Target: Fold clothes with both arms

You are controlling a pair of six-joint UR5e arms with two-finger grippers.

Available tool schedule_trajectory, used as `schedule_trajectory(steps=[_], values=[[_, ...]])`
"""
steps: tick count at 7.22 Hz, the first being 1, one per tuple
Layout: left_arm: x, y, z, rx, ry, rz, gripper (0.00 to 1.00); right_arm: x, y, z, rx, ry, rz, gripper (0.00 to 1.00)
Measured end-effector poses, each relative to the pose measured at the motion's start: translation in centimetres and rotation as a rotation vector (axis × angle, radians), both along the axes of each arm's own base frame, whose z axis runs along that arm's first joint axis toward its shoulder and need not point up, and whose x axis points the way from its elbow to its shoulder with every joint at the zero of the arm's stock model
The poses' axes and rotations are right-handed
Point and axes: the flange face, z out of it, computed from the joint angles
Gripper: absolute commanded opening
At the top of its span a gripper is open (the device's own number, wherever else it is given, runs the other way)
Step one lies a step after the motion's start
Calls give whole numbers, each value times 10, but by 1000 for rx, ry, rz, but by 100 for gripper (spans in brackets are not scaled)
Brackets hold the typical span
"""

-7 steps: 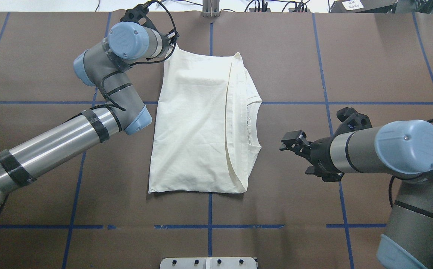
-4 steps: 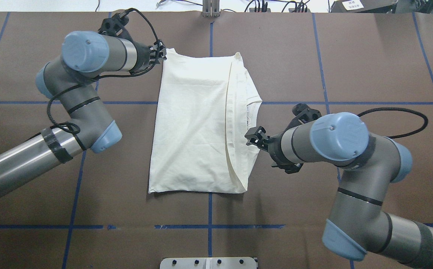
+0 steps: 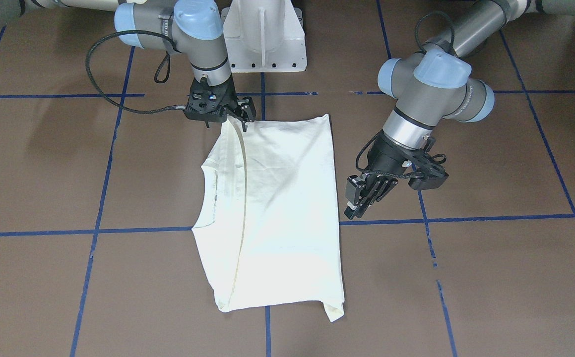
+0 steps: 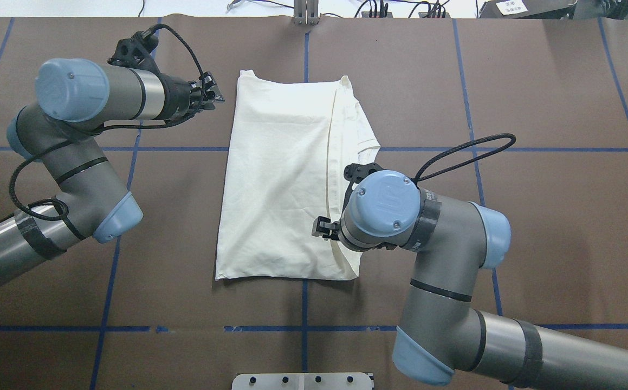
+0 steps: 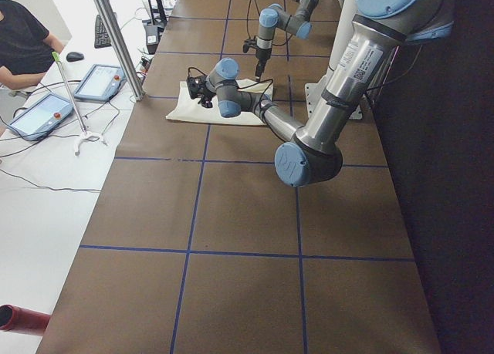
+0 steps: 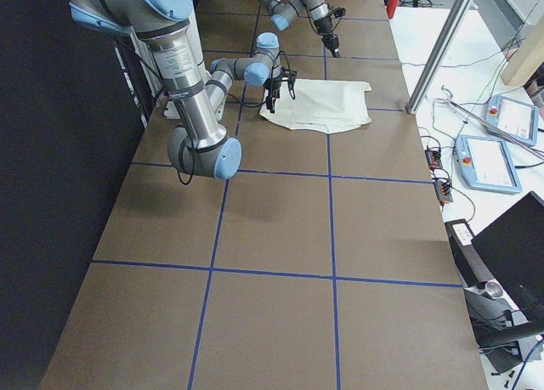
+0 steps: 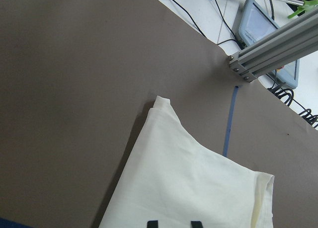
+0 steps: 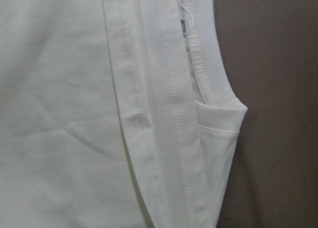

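Observation:
The cream-white shirt (image 4: 281, 184) lies folded flat in the middle of the table, its collar and folded-in hems along the right edge (image 8: 164, 114). No print shows. My left gripper (image 4: 215, 96) hovers open just left of the shirt's far-left corner, holding nothing; its two fingertips (image 7: 152, 223) stand apart at the bottom of the left wrist view, with the shirt (image 7: 189, 188) ahead of them. My right gripper (image 3: 245, 118) points down over the shirt's (image 3: 277, 198) right folded edge near the robot-side corner. It looks open, and my right wrist mostly hides it from overhead.
Brown paper with blue tape lines (image 4: 303, 328) covers the table. The white pedestal base (image 3: 262, 34) stands at the robot's side. An aluminium post (image 7: 268, 49) rises at the far edge. A person (image 5: 23, 38) and control tablets (image 5: 96, 80) are beyond it.
My left gripper let go of the shirt's far-left corner and drew back to the left. My right arm swung in from the right and now points down over the shirt's right edge.

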Motion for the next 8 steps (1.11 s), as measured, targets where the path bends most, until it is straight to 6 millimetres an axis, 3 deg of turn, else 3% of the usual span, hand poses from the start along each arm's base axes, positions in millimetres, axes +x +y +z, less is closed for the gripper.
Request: schedule_trajectory(steps=[2,4,7,8], values=[[0,0,-1,1,1,1,33,-29,1,9,94,92,-103,100],[0,1,-1,1,1,1,33,-34,4,30,117,198,-180,100],[-2,1,-2,3,4,1,33,11,17,81,145,283,-238,100],[-3,2,-4,6,7,0,33,22,25,81,160,278,-247,100]])
